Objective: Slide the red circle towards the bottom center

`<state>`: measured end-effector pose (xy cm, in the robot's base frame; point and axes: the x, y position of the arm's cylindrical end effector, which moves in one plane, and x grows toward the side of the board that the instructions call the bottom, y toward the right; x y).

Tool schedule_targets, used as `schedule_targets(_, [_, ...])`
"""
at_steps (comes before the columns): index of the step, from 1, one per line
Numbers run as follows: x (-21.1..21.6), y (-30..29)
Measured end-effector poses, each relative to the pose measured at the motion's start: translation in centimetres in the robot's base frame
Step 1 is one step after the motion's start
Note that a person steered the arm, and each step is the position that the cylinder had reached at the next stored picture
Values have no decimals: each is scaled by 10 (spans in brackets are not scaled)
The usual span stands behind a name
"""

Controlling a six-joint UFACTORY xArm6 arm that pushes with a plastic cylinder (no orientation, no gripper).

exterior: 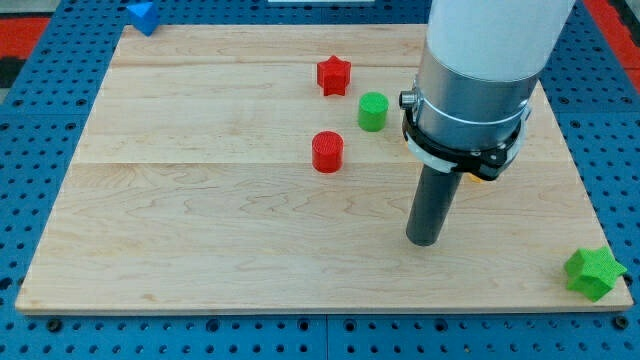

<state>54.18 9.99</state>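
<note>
The red circle (327,152) stands near the middle of the wooden board (200,220). My tip (425,241) rests on the board to the view's right of the red circle and lower, well apart from it. A red star (334,75) lies above the red circle. A green circle (373,111) lies up and to the right of the red circle, just left of my arm's body.
A green star (594,272) sits at the board's bottom right corner, partly over the edge. A blue block (142,16) lies just off the board's top left corner. My arm's large grey body (470,90) hides part of the board's right side.
</note>
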Motion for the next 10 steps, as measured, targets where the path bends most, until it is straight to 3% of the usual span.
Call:
schedule_targets(1, [0,0])
schedule_targets(3, [-74,-1])
schedule_targets(5, [-147,-70])
schedule_targets(8, [-95,-100])
schedule_targets(9, [-82,-160])
schedule_targets(10, [-59,-176])
